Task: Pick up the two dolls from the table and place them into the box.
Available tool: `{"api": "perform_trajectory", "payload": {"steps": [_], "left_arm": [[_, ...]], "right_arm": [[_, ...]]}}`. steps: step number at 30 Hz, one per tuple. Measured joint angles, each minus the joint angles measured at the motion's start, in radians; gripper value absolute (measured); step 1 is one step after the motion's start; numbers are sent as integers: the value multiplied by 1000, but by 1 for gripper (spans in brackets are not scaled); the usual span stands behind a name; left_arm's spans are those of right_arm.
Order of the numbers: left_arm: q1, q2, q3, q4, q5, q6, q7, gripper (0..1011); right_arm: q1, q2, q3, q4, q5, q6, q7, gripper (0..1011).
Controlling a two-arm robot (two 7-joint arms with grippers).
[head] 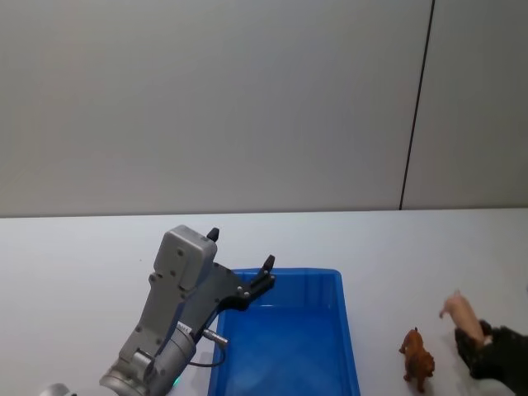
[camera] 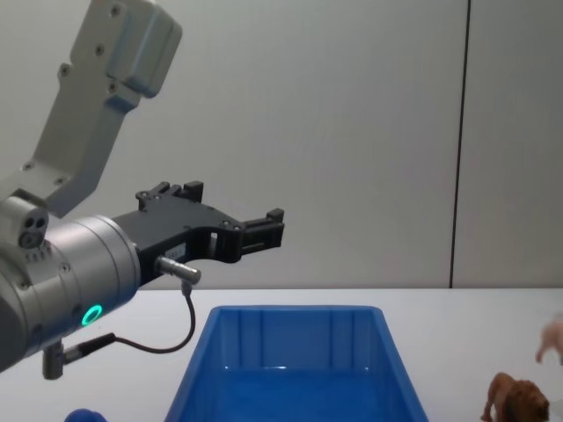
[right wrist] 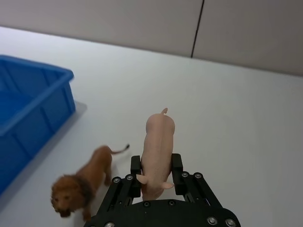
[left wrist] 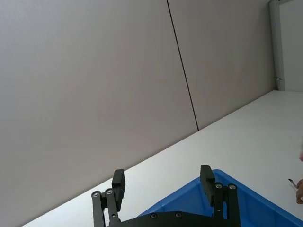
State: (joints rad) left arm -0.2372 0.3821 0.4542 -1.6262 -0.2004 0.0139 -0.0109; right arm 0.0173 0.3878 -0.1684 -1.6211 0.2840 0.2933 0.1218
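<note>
Right of the box [right wrist: 47,101], the right gripper [right wrist: 156,163] has its jaws clamped on the pig [right wrist: 158,135] at one end. The pig may swing loose and clip the lion [right wrist: 85,182] standing nearer the box. The left gripper [left wrist: 162,176] hangs over the box's rim, jaws apart, empty.

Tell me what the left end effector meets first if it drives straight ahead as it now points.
Nothing close: the open left end effector points over the box rim; probably the wall beyond, though depth is unclear.
</note>
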Motion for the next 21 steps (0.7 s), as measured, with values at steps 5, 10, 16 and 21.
{"api": "perform_trajectory", "payload": {"steps": [5, 10, 16, 21], "left_arm": [[0, 0, 0, 0, 0, 0, 0, 1002], [0, 0, 0, 0, 0, 0, 0, 1002], [0, 0, 0, 0, 0, 0, 0, 1002], [0, 0, 0, 0, 0, 0, 0, 1002]], "right_arm": [[26, -7, -4, -22, -19, -18, 32, 359], [54, -17, -11, -37, -31, -26, 70, 359], [97, -36, -24, -48, -46, -28, 135, 359], [139, -59, -42, -47, -60, -19, 196, 359]]}}
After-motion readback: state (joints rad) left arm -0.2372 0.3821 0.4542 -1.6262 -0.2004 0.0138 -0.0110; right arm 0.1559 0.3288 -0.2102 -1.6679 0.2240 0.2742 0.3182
